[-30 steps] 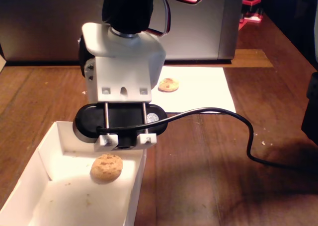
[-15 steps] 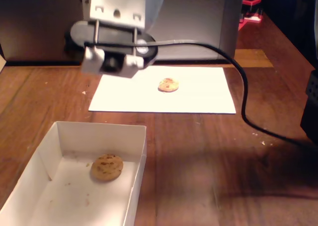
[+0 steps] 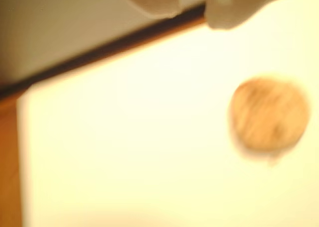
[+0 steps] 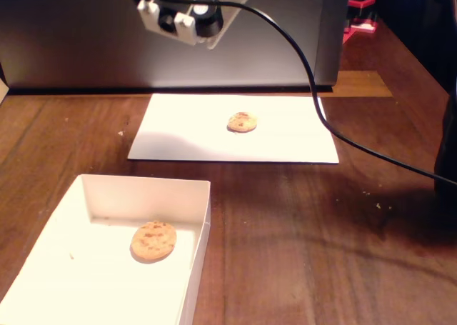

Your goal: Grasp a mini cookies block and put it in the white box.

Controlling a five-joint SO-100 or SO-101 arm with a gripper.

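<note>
One mini cookie (image 4: pixel 153 241) lies inside the white box (image 4: pixel 146 195) at the lower left of the fixed view. Another mini cookie (image 4: pixel 242 121) rests on the flat white paper sheet (image 4: pixel 285 145) further back. The arm's wrist with its camera (image 4: pixel 187 14) hangs high above the sheet's left part; the fingers are hidden there. The blurred wrist view shows the cookie (image 3: pixel 269 114) on the paper (image 3: pixel 124 152) at the right. My gripper (image 3: pixel 193 5) sits at the top edge, its fingertips a little apart and holding nothing.
A grey metal case (image 4: pixel 285 32) stands behind the paper. The black cable (image 4: pixel 335 128) runs from the wrist down across the table's right side. A red object (image 4: pixel 360 19) is at the far back right. Crumbs dot the wooden table (image 4: pixel 300 232).
The arm has risen from over the white box and swung back towards the paper sheet. The cookie stays lying in the box.
</note>
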